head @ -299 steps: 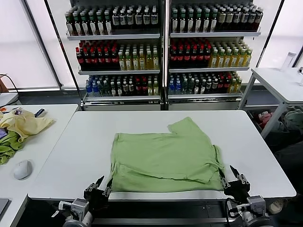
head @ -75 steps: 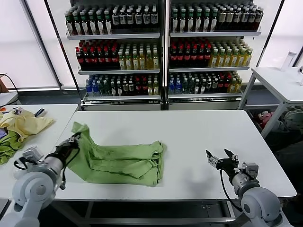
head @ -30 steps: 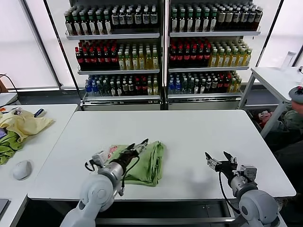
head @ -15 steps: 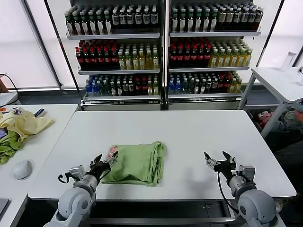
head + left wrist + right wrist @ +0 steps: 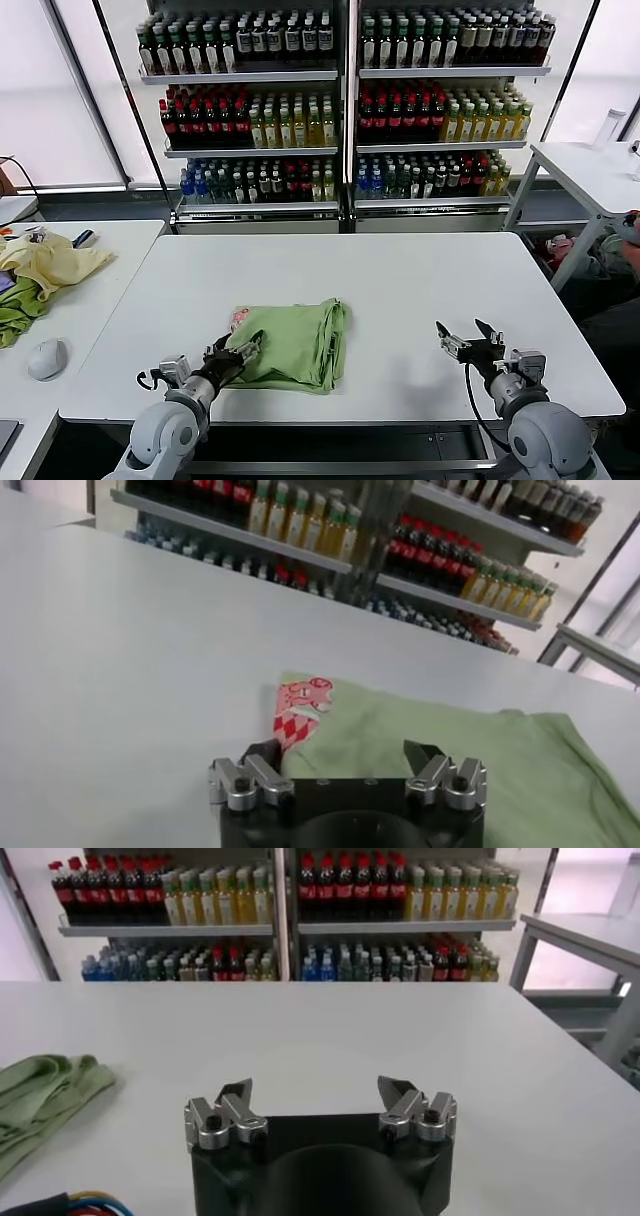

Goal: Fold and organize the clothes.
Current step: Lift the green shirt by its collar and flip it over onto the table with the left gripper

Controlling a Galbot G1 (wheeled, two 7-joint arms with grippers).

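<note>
The light green polo shirt [image 5: 295, 345] lies folded into a compact rectangle on the white table [image 5: 420, 270], its red-and-white print [image 5: 238, 318] showing at the left corner. My left gripper [image 5: 243, 347] is open at the shirt's near-left edge, low over the fabric. In the left wrist view the shirt [image 5: 440, 755] and print [image 5: 300, 705] lie just beyond the left gripper [image 5: 340, 752], with cloth between the spread fingers. My right gripper [image 5: 461, 331] hovers open over bare table to the right, holding nothing. The right wrist view shows the right gripper [image 5: 315, 1088] and the shirt [image 5: 40, 1093] far off.
A side table on the left carries a pale yellow garment [image 5: 50, 262], a darker green cloth [image 5: 15, 310] and a mouse [image 5: 47, 358]. Bottle shelves [image 5: 340, 100] stand behind the table. Another white table [image 5: 590, 170] is at the back right.
My left gripper has moved right onto the shirt's near-left edge, and its jaws have widened. The folded shirt has stayed put, and my right gripper has moved a little and opened wider.
</note>
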